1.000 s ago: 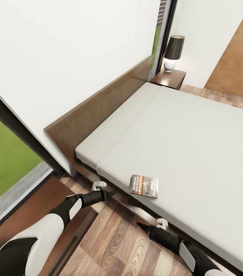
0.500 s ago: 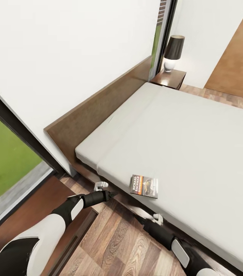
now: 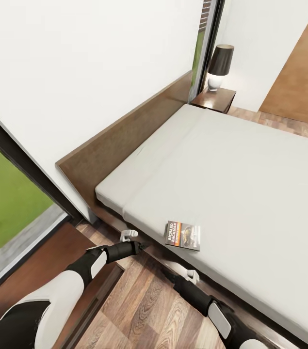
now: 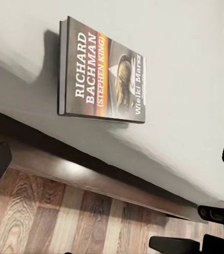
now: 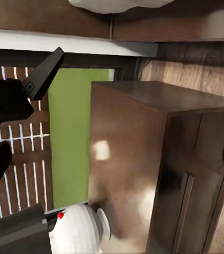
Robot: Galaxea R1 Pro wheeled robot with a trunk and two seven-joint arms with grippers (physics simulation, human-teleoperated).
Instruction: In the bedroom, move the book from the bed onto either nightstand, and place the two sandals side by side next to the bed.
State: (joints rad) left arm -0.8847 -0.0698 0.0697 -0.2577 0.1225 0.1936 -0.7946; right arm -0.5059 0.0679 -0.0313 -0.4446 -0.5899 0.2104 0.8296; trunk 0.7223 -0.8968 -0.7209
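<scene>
Right arm now sits nearer the book than a second ago, its end effector (image 3: 170,273) moved through the air beside the bed (image 3: 251,174) frame; left end effector (image 3: 141,246) barely shifted, hovering off the mattress corner; fingers of both appear spread, holding nothing. Book (image 3: 183,235) lies flat near the mattress's near edge, spine toward that edge; a nightstand (image 3: 214,99) with a lamp (image 3: 219,65) stands at the far side. Thick and stiff, the book will likely slide on the sheet; pinching across the overhang-side edge near the spine looks safest.
</scene>
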